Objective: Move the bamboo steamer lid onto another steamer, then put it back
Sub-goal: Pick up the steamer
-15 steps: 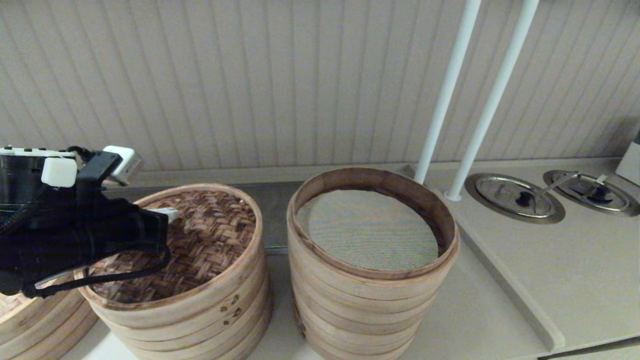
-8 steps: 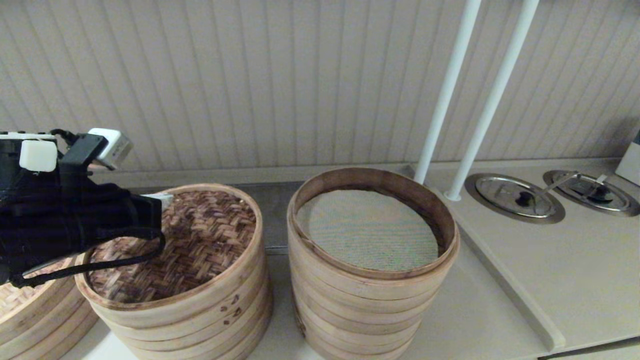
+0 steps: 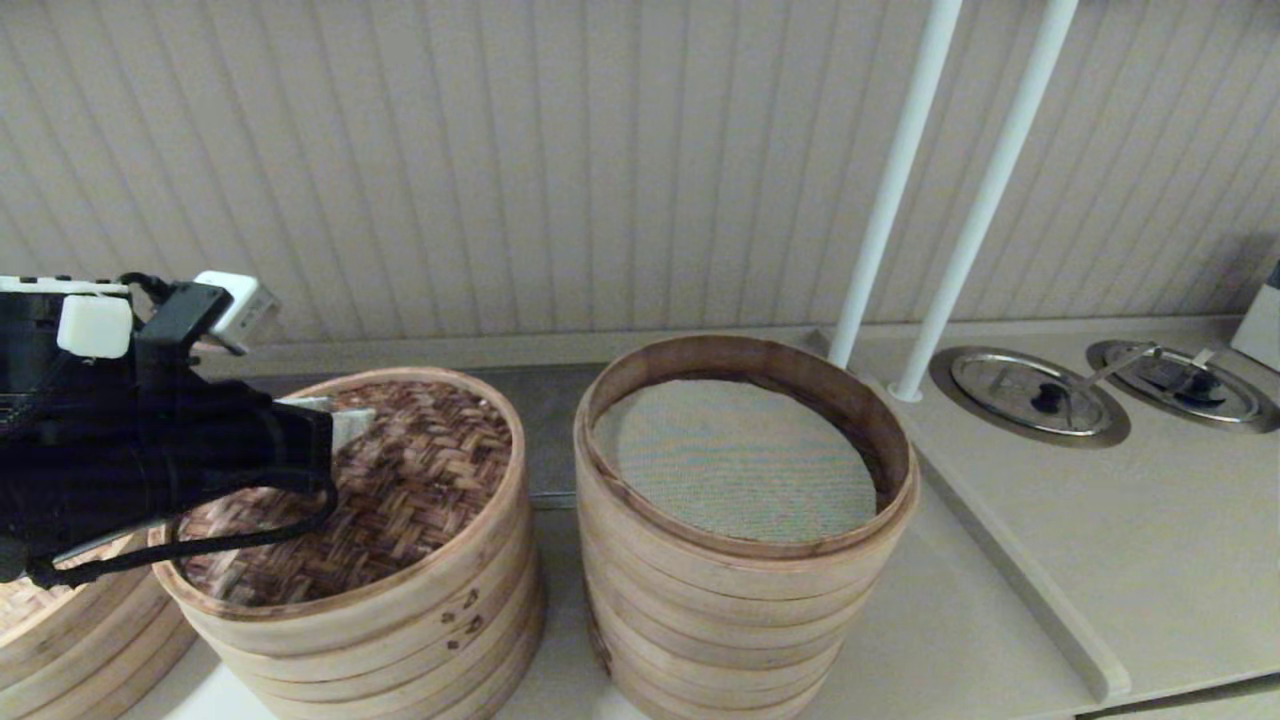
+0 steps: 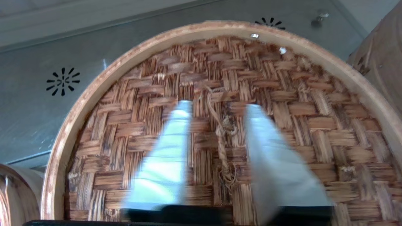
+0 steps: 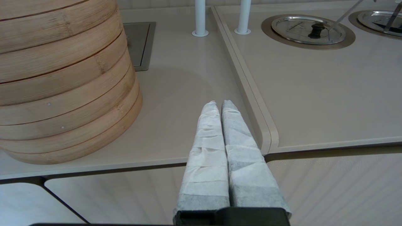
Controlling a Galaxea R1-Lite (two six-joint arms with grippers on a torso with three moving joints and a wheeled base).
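The bamboo steamer lid (image 3: 420, 480), with its dark brown woven top and pale hoop, lies on the shorter stack (image 3: 400, 620) at the left. My left gripper (image 3: 350, 425) hangs over the lid's left half. In the left wrist view the gripper (image 4: 219, 105) is open, one finger on each side of the lid's twine handle (image 4: 223, 138), holding nothing. The tall steamer (image 3: 740, 560) stands to the right, uncovered, showing its grey-green mesh liner (image 3: 735, 460). My right gripper (image 5: 220, 103) is shut and empty, low by the counter's front edge beside the tall steamer (image 5: 62, 78).
A third bamboo stack (image 3: 60, 650) shows at the far left edge under my left arm. Two white poles (image 3: 890, 200) rise behind the tall steamer. A raised counter section (image 3: 1020, 590) to the right holds two steel lids (image 3: 1030, 400).
My left gripper rose and drew back to the left, then dipped and shifted right again over the lid. The lid and both stacks have not moved.
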